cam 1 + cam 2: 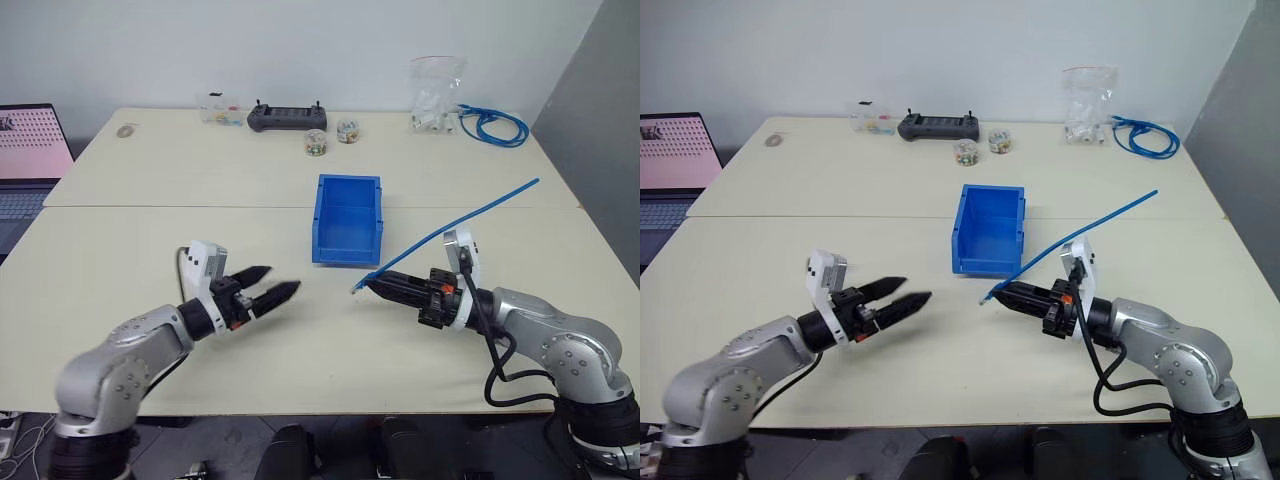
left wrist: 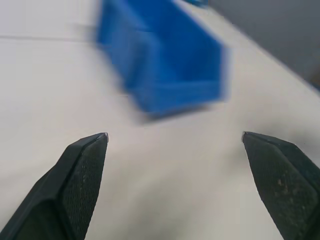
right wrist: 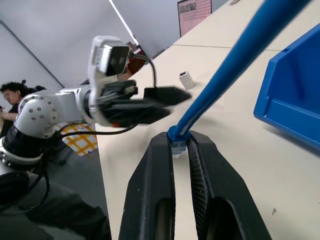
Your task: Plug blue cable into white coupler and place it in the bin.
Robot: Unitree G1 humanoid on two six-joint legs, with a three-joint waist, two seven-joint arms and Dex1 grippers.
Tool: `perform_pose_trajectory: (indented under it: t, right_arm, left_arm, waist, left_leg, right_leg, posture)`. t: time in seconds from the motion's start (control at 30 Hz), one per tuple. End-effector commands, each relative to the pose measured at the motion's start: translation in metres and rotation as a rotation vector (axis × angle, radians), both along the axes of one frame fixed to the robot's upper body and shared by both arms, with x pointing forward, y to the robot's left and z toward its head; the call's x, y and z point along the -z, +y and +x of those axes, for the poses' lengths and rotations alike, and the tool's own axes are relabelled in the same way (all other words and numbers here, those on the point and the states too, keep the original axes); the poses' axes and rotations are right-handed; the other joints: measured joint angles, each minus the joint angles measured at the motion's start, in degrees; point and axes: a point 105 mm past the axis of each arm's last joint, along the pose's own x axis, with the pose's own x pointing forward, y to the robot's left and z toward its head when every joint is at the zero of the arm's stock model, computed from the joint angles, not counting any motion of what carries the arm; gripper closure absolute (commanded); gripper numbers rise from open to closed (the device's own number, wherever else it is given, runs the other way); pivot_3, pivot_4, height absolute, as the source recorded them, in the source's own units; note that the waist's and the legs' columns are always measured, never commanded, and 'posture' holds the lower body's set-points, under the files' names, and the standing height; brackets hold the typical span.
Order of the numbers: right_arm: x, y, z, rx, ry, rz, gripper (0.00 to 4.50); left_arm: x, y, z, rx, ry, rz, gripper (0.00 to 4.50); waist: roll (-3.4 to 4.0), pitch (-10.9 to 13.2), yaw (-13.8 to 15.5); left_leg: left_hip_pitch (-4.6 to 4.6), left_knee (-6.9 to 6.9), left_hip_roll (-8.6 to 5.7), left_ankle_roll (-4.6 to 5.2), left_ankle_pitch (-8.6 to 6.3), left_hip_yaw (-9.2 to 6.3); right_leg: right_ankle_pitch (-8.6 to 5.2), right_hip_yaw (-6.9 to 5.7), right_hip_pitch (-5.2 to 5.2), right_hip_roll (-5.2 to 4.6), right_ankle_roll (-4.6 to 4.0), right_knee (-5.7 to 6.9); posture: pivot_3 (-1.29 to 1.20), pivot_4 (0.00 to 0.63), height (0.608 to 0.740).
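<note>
**My tabletop and its load**

Before me lie two pale tables [image 1: 150, 250] pushed together, a seam running across between them. The bin [image 1: 347, 220] stands at centre, just my side of the seam. At twelve o'clock lie a black controller [image 1: 287, 117] and two small jars [image 1: 331, 137]. At one o'clock sit a clear bag [image 1: 437, 95] and a looped blue cable bundle [image 1: 495, 125]. At eleven o'clock rests a small clear box [image 1: 219, 110].
</note>
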Motion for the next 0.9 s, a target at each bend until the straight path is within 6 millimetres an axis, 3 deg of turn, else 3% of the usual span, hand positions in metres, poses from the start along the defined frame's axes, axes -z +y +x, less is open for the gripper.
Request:
perform_pose_trajectory:
  t: [0.03,0.13,0.33,0.67,0.9]
  right_arm:
    - [-0.005,0.003,0.000,-0.020,-0.046,0.008,4.37]
    - [-0.005,0.003,0.001,-0.024,-0.052,0.003,4.37]
    - [-0.006,0.002,0.003,-0.026,-0.063,-0.005,4.37]
    - [-0.007,0.000,0.002,-0.024,-0.067,-0.014,4.37]
    - [-0.007,-0.001,0.002,-0.025,-0.068,-0.019,4.37]
  left_arm:
    - [0.000,0.047,0.010,-0.407,-0.095,0.128,0.00]
    - [0.007,0.064,0.013,-0.580,-0.098,0.151,0.00]
    - [0.021,0.074,0.021,-0.744,-0.058,0.174,0.00]
    - [0.036,0.064,0.048,-0.833,0.010,0.137,0.00]
    - [0.036,0.057,0.061,-0.874,0.009,0.129,0.00]
  waist:
    - [-0.01,0.0,0.1]
    - [-0.01,0.0,0.5]
    - [-0.03,0.0,0.9]
    - [-0.05,0.0,0.9]
    - [-0.06,0.0,0.9]
  left_leg:
    - [0.01,0.00,0.00,0.00,0.00,0.02]
    - [0.00,-0.01,-0.02,0.00,0.00,0.04]
    - [-0.04,0.02,-0.05,0.00,0.00,0.03]
    - [-0.05,0.03,-0.06,0.00,0.00,0.02]
    - [-0.05,0.05,-0.06,0.00,0.00,0.01]
  right_leg:
    - [0.01,0.01,0.02,0.00,0.01,-0.02]
    - [0.01,0.01,0.01,-0.02,0.01,-0.02]
    - [0.04,-0.03,0.01,-0.03,0.00,-0.03]
    - [0.10,-0.08,0.01,-0.02,-0.05,0.00]
    - [0.20,-0.10,0.01,-0.02,-0.18,0.05]
  posture:
    - [0.00,0.150,0.740]
    - [0.00,0.150,0.740]
    - [0.00,0.150,0.740]
    - [0.00,0.150,0.740]
    - [0.00,0.150,0.740]
